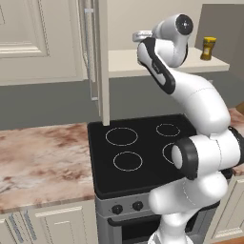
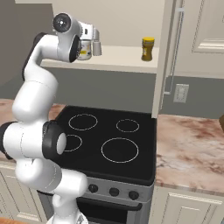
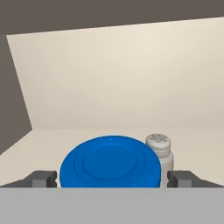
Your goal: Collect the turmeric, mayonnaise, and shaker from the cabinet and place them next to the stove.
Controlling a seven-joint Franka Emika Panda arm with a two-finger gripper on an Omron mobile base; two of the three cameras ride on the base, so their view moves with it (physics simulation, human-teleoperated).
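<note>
The mayonnaise (image 3: 110,164) shows its bright blue lid right between my gripper (image 3: 113,178) fingertips, which stand open on either side with small gaps. Just behind it to the right stands the slim grey shaker (image 3: 160,151). In the right base view my gripper (image 2: 89,43) reaches onto the cabinet shelf (image 2: 124,60) at its left end, over the white mayonnaise (image 2: 84,49) with the shaker (image 2: 96,47) beside it. The turmeric (image 2: 148,48) stands upright further right on the shelf, apart from the hand; it also shows as the turmeric (image 1: 208,48).
The open cabinet door (image 1: 101,62) hangs edge-on above the stove's left rear corner. The black stove (image 2: 109,140) lies below the shelf, with marbled counter (image 2: 192,144) to its right and counter (image 1: 43,152) to its left. A wall socket (image 2: 180,92) sits behind.
</note>
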